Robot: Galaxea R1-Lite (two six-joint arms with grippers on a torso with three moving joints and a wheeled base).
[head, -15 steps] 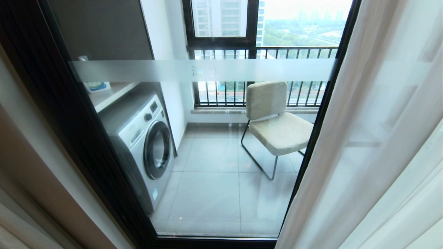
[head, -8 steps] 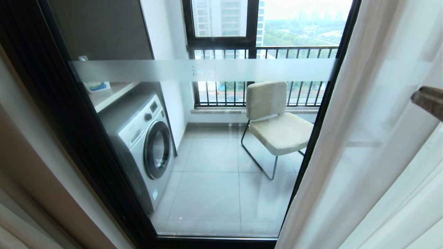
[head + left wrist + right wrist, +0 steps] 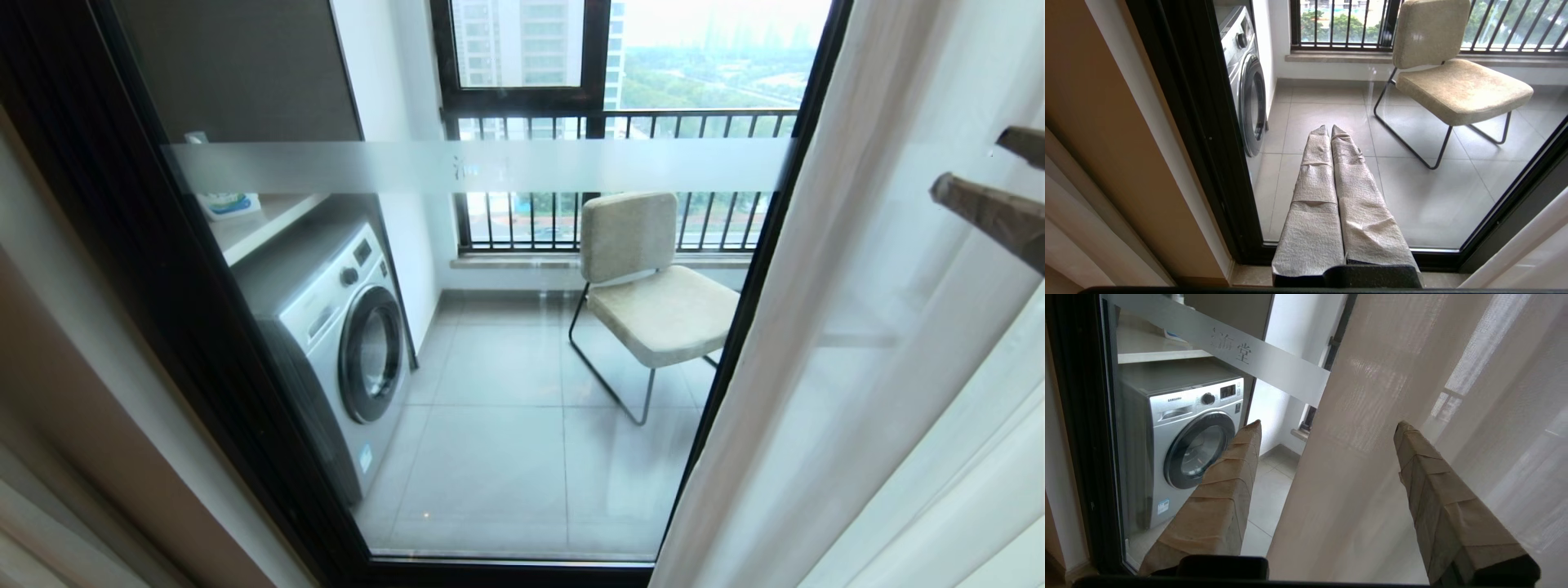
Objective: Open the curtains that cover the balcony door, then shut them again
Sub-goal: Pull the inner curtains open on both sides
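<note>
Sheer hangs just ahead of the right end effector, its edge between the spread fingers, one finger before the door glass; nothing is pinched. Judging by the bared glass, closing is in hand: next, nip that edge and draw it across. The left end effector, pressed together, idles low.

"SAMSUNG" on the washing machine; Chinese characters on the door's frosted band
</note>
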